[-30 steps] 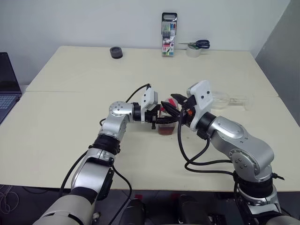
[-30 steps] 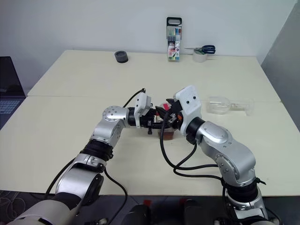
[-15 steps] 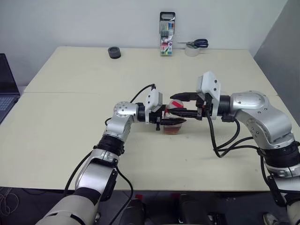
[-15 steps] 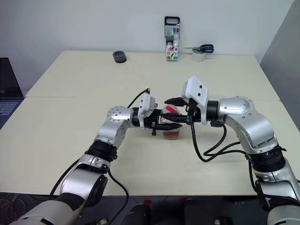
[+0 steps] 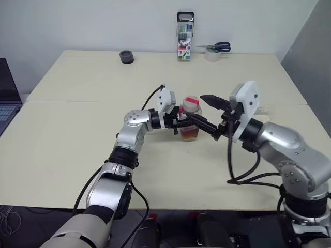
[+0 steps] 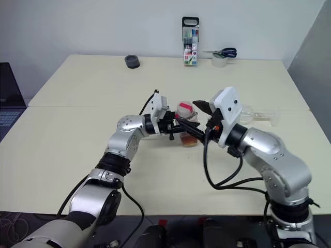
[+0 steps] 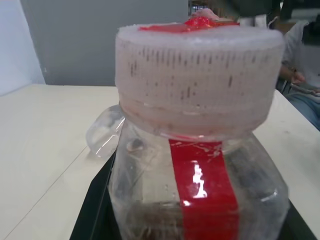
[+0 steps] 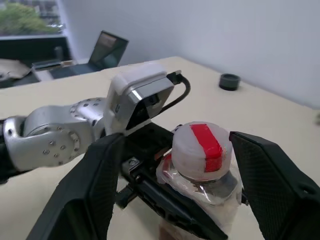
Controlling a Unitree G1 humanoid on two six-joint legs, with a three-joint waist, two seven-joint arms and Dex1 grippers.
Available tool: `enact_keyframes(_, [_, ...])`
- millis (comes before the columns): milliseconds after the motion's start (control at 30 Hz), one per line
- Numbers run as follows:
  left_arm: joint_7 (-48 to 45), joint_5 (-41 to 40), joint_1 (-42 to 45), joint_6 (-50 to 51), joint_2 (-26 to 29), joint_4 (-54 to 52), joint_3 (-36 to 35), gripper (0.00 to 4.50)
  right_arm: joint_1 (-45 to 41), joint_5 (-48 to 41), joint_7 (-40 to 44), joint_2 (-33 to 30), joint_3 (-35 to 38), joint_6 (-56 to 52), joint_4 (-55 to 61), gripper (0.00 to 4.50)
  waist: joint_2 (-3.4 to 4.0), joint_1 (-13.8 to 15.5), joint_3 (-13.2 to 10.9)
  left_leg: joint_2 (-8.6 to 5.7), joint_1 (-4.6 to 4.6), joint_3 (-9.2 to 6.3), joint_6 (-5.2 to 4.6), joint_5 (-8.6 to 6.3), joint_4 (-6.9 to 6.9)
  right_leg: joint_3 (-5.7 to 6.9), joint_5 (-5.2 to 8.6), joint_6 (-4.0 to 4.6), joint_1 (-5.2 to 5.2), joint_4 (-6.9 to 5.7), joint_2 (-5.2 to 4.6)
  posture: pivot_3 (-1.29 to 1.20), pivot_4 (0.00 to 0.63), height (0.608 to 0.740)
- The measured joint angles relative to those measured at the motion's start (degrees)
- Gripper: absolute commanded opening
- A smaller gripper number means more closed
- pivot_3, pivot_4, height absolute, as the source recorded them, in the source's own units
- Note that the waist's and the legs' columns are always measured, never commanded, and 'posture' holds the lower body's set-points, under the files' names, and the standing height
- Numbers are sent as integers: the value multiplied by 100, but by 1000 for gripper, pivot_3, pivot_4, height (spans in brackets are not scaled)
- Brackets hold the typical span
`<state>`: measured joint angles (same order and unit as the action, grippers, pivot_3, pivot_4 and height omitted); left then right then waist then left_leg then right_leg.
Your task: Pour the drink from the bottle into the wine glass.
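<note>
- Grippers first, being nearest: the left gripper [image 5: 182, 120] has its jaws clenched on the bottle [image 5: 190, 124], gripping the body from the side and holding it upright near the middle of the bench [image 5: 77, 134].
- Right gripper [image 8: 172, 187] stands with its jaws spread wide, one black finger either side of the whitish-pink cap [image 8: 201, 142] and neither touching it, so it grasps nothing.
- Step in hand, as I judge it, is uncapping: the cap is on, so no pouring can begin.
- To do it well, the right jaws should centre on the cap and close squarely on its ribbed rim, not on the neck below, while the left grip stays firm so the bottle does not spin with the twist.
- Keeping the bottle upright matters too, since the drink [image 5: 189, 135] sits low in the body and would slosh if it tipped once the cap loosens.
- Wine glass [image 6: 257, 114] lies on its side on the bench beyond the right arm, well apart from the bottle; it would need standing up before any pour.
- Right wrist view gives the open gap around the cap plainly, which the head views only hint at.
- Left wrist view shows the cap's ribbing and the red label strip [image 7: 205, 192] close up.
- Farthest off, at the back edge of the bench, a marker-pen case [image 5: 185, 36], scissors [image 5: 220, 48] and a dark tape roll [image 5: 125, 57].
</note>
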<state>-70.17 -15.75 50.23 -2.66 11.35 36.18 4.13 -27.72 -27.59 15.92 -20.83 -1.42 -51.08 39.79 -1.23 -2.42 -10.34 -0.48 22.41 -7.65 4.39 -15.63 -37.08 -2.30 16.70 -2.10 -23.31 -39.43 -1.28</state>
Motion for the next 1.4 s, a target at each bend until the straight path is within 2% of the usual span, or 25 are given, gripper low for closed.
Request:
enact_keyframes(167, [-159,7,3,13,4,44,4,1689,11,758,-863,490,-650,33,23,3575,1,-27,0,2,-5,0,0,1,2,1,1,1,-1,-5,6,0,150,740])
enact_keyframes(267, [-197,7,6,13,4,46,4,1689,-17,983,-971,634,-882,69,-54,3575,1,-51,1,0,-3,0,0,1,0,0,0,1,-1,-4,3,0,150,740])
enact_keyframes(533, [-291,12,27,14,6,51,11,1689,-90,1332,-1150,1070,-932,244,-399,3575,1,-69,1,1,-4,0,0,1,1,0,0,1,-1,-7,4,0,150,740])
enact_keyframes(633, [-291,20,32,18,12,51,11,1689,-90,1398,-1185,1166,-949,336,-455,3021,2,-71,1,1,-4,-1,0,1,0,0,0,1,-1,-8,4,0,150,740])
enact_keyframes(733, [-287,24,56,29,16,51,8,1689,-89,1423,-1175,1235,-1032,423,-482,1947,2,-75,1,1,-4,-1,0,1,0,0,0,1,-1,-9,4,0,150,740])
enact_keyframes(867, [-289,25,57,29,33,50,8,1689,-89,1454,-1069,1211,-1042,507,-530,1875,2,-75,1,1,-4,-1,-1,1,0,0,0,1,-1,-10,4,0,150,740])
enact_keyframes(967, [-320,25,56,30,48,50,13,1688,-96,1371,-711,1044,-989,661,-625,1875,2,-76,1,0,-4,-1,-2,0,0,1,0,1,-1,-9,4,0,150,740])
enact_keyframes(1067, [-547,6,56,35,108,45,24,1686,-431,816,675,192,-728,1017,-1126,1875,2,-77,1,-4,-5,3,-19,-9,-5,0,0,1,2,-8,2,0,150,740])
enact_keyframes(1167, [-761,7,59,79,172,24,71,1684,-922,60,1887,-279,-417,893,-1846,1875,2,-89,1,1,-10,3,-22,-11,-2,2,0,2,3,-11,7,0,150,740])
enact_keyframes(1300, [-878,14,59,103,174,9,196,1683,-1152,-298,2608,-694,-347,696,-2169,1875,2,-85,1,0,-8,0,-22,-10,-1,4,0,3,2,-10,4,0,150,740])
enact_keyframes(1333, [-877,17,59,104,169,4,229,1682,-1145,-300,2660,-750,-347,695,-2164,2435,2,-85,1,-1,-6,1,-21,-10,-1,2,0,3,2,-8,2,0,150,740])
enact_keyframes(1400, [-839,27,58,116,172,4,234,1681,-1040,-295,2580,-734,-316,714,-2061,2888,2,-86,1,-1,-6,3,-21,-10,-3,0,0,3,2,-9,1,0,150,740])
